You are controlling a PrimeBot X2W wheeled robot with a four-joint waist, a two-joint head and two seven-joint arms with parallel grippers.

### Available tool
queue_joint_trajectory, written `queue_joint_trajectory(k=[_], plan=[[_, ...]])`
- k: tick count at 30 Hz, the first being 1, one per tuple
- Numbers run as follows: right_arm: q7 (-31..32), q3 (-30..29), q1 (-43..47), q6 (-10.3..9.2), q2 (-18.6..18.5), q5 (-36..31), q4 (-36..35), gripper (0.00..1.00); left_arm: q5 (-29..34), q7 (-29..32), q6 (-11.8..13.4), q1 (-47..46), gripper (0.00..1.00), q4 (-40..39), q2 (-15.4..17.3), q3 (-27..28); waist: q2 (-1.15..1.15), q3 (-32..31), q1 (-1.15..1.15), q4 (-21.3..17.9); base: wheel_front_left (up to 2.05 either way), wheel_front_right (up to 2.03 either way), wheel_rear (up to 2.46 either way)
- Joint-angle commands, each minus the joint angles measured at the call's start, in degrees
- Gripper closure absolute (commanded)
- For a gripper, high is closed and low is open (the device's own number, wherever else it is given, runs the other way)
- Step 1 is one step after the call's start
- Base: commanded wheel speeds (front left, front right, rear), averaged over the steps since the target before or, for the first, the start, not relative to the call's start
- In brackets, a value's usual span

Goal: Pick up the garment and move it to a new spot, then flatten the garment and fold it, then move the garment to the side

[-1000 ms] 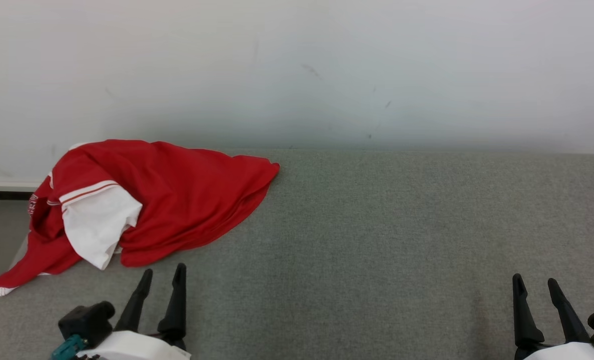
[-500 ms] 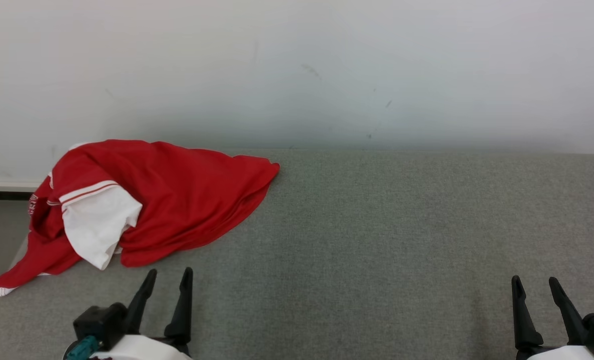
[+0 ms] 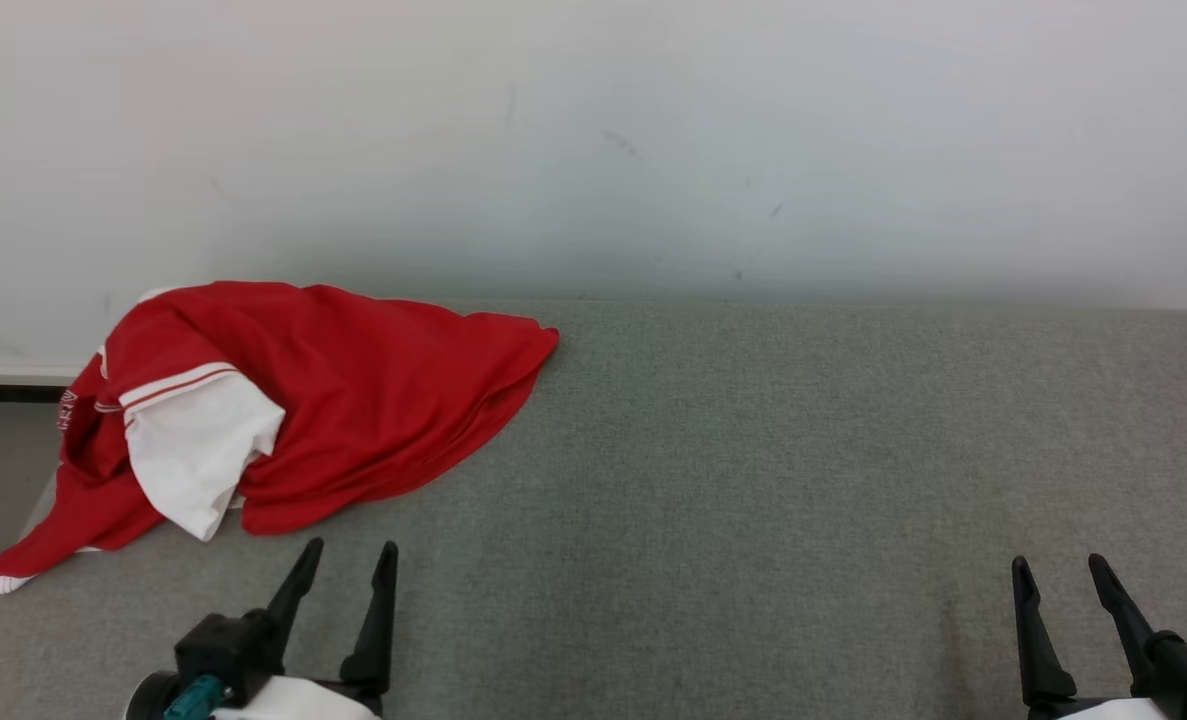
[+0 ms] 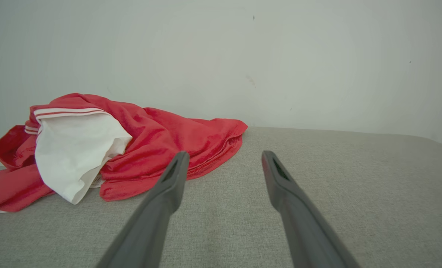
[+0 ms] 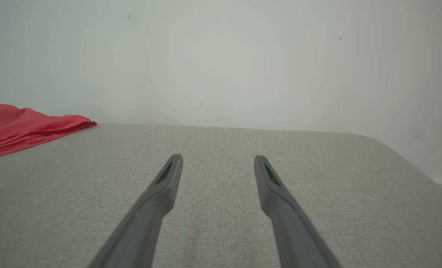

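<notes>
The crumpled red garment [image 3: 373, 400] looks light and limp. Its bunched hem, near the left pincer [image 3: 350, 547], suits grasping. That pincer and the right pincer [image 3: 1058, 561] gape empty.

The grey, fabric-covered worktop [image 3: 753, 450] runs back to a pale wall [image 3: 593, 140]. It has a rounded corner far ahead and to the right of the right fingers [image 3: 1033, 630]. On it lies the crumpled red garment [image 3: 373, 400], its white sleeve [image 3: 193, 450] uppermost. The garment is ahead and to the left of the left fingers [image 3: 377, 620], near them but apart, and its tail reaches the worktop's left edge.
</notes>
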Motion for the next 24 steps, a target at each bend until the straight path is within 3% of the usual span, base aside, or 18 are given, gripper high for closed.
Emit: queue_joint_trajectory(k=[1, 16, 24], plan=[[-0.67, 0.03, -0.43, -0.09, -0.38, -0.98, 0.07, 0.0, 1.44, -0.71, -0.16, -0.63, 0.0, -0.03, 0.36, -0.06, 0.0, 0.01, 0.0, -0.02, 0.0, 0.0, 0.0], [-2.1, -0.1, -0.05, -0.1, 0.19, -2.21, 0.94, 0.0, 6.58, -2.02, -0.07, -1.27, 0.0, 0.79, 0.62, -0.46, 0.0, 0.2, 0.0, -0.03, 0.0, 0.0, 0.0], [-1.95, -0.75, -0.3, -0.1, 0.36, 0.04, 0.97, 0.0, 4.25, -1.97, -0.07, -1.1, 0.0, 2.2, 0.16, 0.47, 0.0, 0.07, 0.0, -0.26, 0.0, 0.0, 0.0]])
